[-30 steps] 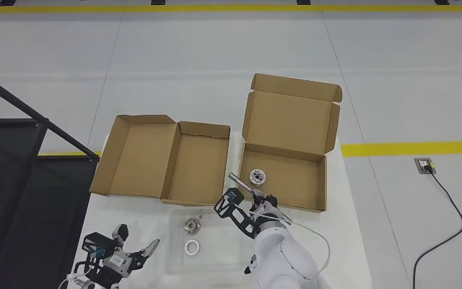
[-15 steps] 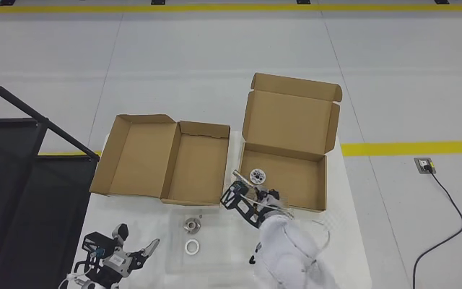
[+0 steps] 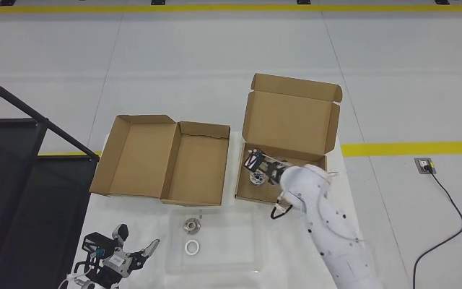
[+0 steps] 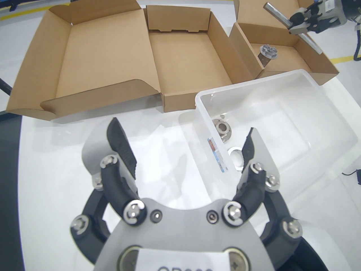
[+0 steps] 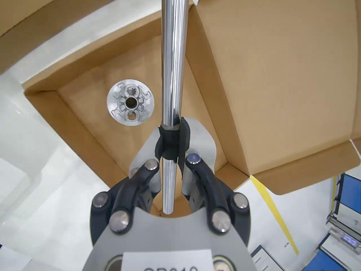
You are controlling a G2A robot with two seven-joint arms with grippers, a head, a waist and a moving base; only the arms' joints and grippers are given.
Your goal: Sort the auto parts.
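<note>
Steel rod point(image 5: 172, 66), slim and polished, is pinched partway along its length between the closed fingers of the right gripper point(image 5: 171, 139), with both ends sticking out past the grip. Below this gripper is the floor of an open cardboard box point(image 5: 84, 131), where a round slotted metal disc point(image 5: 130, 103) lies beside the rod's line and apart from it; the release probably depends on laying the rod's long axis flat, clear of the disc. Well away, near a clear bin point(image 4: 332, 125), the left gripper point(image 4: 182, 128) has its fingers spread and holds nothing, so the right arm is nearer.
</note>
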